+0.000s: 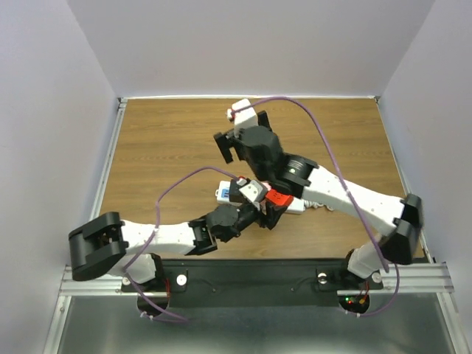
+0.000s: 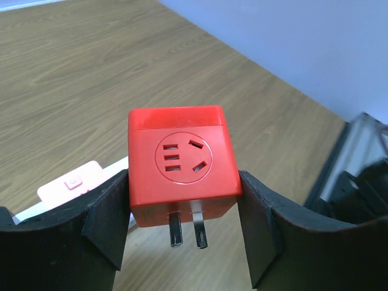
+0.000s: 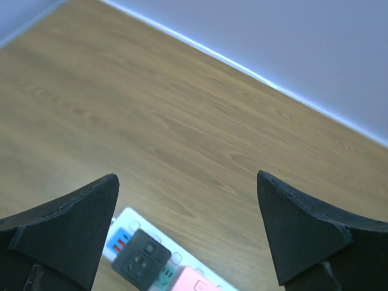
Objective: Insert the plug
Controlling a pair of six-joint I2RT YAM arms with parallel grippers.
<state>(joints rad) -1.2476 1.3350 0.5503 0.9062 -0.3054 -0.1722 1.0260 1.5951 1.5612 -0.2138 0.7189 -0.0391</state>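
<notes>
Gripping from both sides, the left gripper holds a glossy red plastic cube-shaped plug, one black padded finger flat against each opposite face at a middling spread. A round socket face looks at the wrist camera, and two flat metal prongs stick out of the lower face, clear of the pads. The cube is lifted off the brown wood-grain table.

Past the left finger lies a long white power strip with a pink block on it. From above, the plug hangs close over the strip's middle; whether the prongs line up with a socket I cannot tell. A dark grey plug already sits in the strip.

Farther out, the right gripper hovers with jaws spread wide and empty.

The plug looks light, rigid and slick, so it may twist under push-in force. The present hold on flat side faces, away from the prongs, seems right. The thin prongs could bend if driven in crooked.
</notes>
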